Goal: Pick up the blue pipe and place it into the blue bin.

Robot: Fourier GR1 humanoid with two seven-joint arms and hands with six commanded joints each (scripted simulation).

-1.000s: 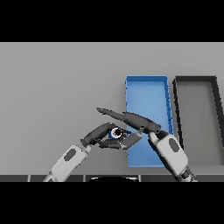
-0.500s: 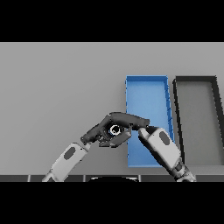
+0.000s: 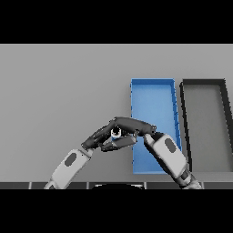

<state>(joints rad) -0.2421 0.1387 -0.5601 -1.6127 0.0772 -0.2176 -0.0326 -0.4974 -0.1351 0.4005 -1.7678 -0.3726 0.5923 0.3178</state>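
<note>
1. Blue bin [image 3: 154, 98]: a long rectangular tray lying on the grey surface [image 3: 59, 86], right of centre, its long side running away from the robot.
2. Black bin [image 3: 202, 123]: same shape, lying just beside the blue bin on its right and parallel to it.
3. Blue pipe [image 3: 116, 132]: only a small ringed end with a pale rim and a little blue shows. It sits between the two hands, just left of the blue bin's left wall, outside the bin. Whether it rests on the surface or is lifted off it cannot be told.
4. Left hand [image 3: 98, 136]: reaches in from the lower left, its arm slanting up toward the centre. Its fingers are curled, with the pipe pinched between the upper fingers and the lower finger or thumb.
5. Right hand [image 3: 134, 124]: reaches in from the lower right, its forearm crossing the near right corner of the blue bin. Its fingers reach leftward, bent round the far side of the pipe and held together, lying over the top of the pipe and the left hand's fingertips.
</note>
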